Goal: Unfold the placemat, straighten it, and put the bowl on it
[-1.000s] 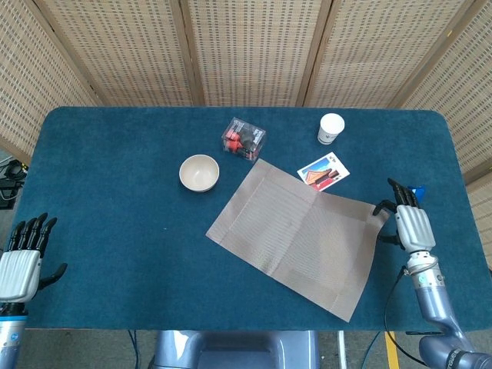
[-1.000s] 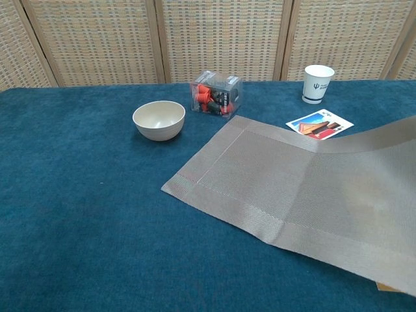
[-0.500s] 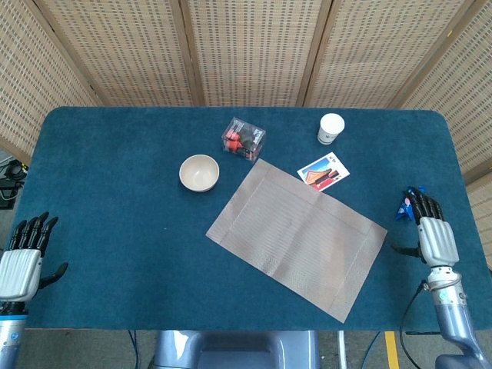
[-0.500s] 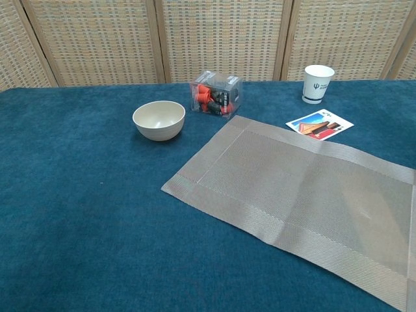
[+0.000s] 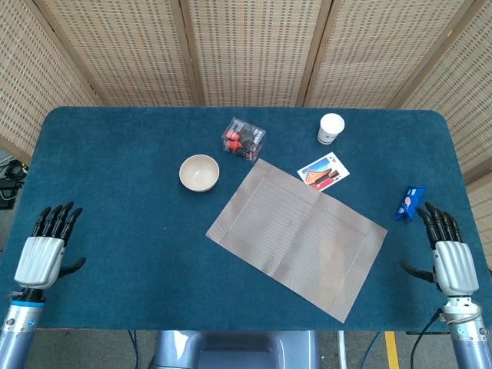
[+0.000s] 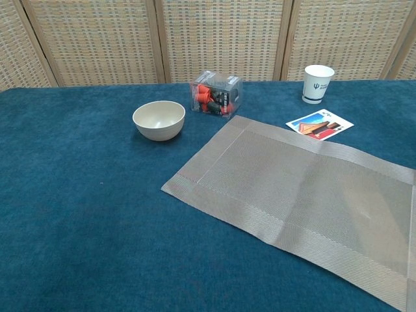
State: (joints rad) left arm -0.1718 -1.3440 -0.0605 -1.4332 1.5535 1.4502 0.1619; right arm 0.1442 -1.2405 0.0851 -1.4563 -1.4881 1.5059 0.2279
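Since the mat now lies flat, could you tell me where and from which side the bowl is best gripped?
Grip the bowl by its rim, coming from above on its left side. It stands upright and open, the box and mat crowd its right, and the left hand is open on the bare side.

Clear plastic box w/ red bits [image 5: 244, 139] mid-table, white paper cup [image 5: 330, 127] far right, colourful card [image 5: 323, 171] nearby, small blue packet [image 5: 410, 202] at right edge.

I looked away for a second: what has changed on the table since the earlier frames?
The right hand let go of the placemat, which dropped flat, then drew back toward the near edge. The left hand moved slightly forward. Bowl, cup, card and box stayed put.
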